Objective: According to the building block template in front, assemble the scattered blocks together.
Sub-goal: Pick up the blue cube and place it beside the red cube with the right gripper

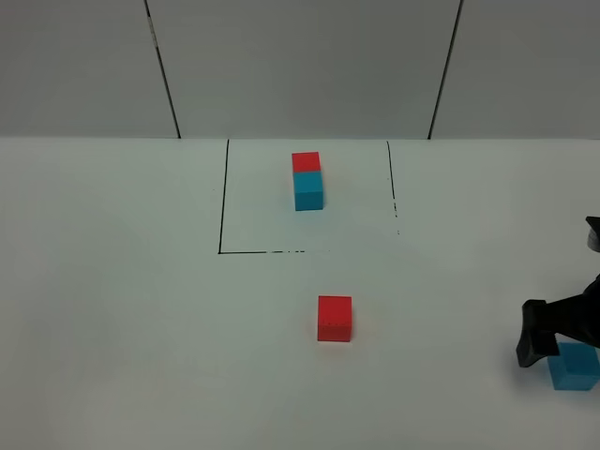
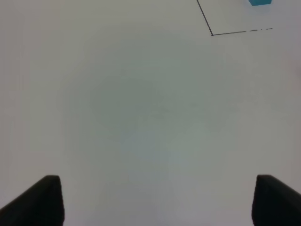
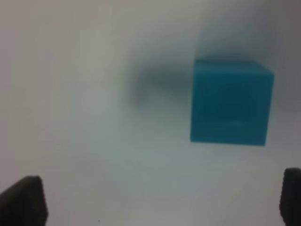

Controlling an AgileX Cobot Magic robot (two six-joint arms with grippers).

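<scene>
White table, black outline, red-and-cyan template, red cube, cyan cube.

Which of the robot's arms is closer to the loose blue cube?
Right. The right arm hangs just beside the loose blue cube, jaws open. The left arm is outside the overhead view, over bare table near the black outline's corner.

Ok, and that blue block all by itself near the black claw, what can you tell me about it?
The loose blue block is a small plain cube, cyan-blue all over, matte, with no marks showing. It sits flat on the white table, far right, apart from the loose red block. The right gripper hangs by it with jaws open; the block lies ahead of the fingertips, not between them, so nothing grips it.
</scene>
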